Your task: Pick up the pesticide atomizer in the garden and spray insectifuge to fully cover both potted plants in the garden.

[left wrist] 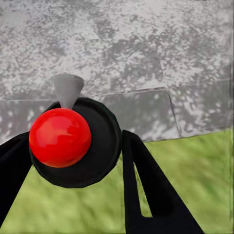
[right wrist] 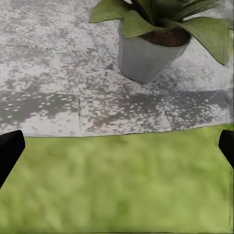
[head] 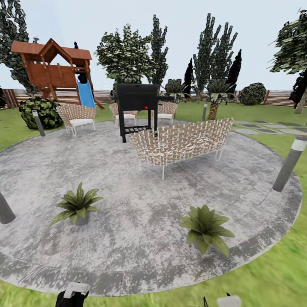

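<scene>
Your black right gripper [right wrist: 117, 151] shows just two fingertip corners; the grey-potted green plant's [right wrist: 156, 29] leaves are cropped

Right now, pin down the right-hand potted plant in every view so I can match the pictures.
Head view: the right-hand potted plant stands lower right on the patio, near its edge.
Right wrist view: likely the same plant, just ahead past the patio edge.
Left wrist view: the gripped atomizer over stone and grass.
Shared landmark: the patio edge against grass.
</scene>
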Controlling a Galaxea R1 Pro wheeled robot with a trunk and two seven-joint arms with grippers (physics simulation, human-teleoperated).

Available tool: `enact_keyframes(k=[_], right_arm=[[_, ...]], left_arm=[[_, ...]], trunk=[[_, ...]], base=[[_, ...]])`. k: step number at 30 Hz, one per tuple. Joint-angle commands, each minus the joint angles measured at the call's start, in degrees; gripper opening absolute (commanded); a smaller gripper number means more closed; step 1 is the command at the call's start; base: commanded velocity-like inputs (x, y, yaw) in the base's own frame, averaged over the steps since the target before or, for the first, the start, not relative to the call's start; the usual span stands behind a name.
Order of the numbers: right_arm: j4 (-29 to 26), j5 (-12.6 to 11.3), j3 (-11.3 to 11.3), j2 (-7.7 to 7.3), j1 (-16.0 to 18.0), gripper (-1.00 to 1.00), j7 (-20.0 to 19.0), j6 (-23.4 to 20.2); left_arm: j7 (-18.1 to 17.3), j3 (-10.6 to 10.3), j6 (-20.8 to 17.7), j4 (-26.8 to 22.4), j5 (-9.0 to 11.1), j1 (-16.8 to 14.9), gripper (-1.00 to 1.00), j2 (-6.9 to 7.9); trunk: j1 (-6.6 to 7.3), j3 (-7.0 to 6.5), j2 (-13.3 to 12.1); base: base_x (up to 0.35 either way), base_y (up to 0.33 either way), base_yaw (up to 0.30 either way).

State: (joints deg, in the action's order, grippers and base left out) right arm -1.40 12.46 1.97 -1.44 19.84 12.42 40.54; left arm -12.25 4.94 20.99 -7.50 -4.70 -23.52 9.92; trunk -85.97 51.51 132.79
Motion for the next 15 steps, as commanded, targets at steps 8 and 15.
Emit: enact_keyframes(k=[8, 15], right_arm=[[0.0, 0.6, 0.2, 0.03, 0.0, 1.00, 0.5, 0.1], [0.0, 0.5, 0.2, 0.05, 0.0, 1.00, 0.4, 0.1]], left_arm=[[-0.2, 0.5, 0.1, 0.0, -0.6, 0.0, -1.00, 0.01], [-0.2, 0.5, 0.1, 0.0, -0.6, 0.0, -1.00, 0.01]], trunk=[[0.01, 0.05, 0.0], [0.01, 0.05, 0.0]], base=[[0.000, -0.138, -0.249], [0.000, -0.005, -0.270]])
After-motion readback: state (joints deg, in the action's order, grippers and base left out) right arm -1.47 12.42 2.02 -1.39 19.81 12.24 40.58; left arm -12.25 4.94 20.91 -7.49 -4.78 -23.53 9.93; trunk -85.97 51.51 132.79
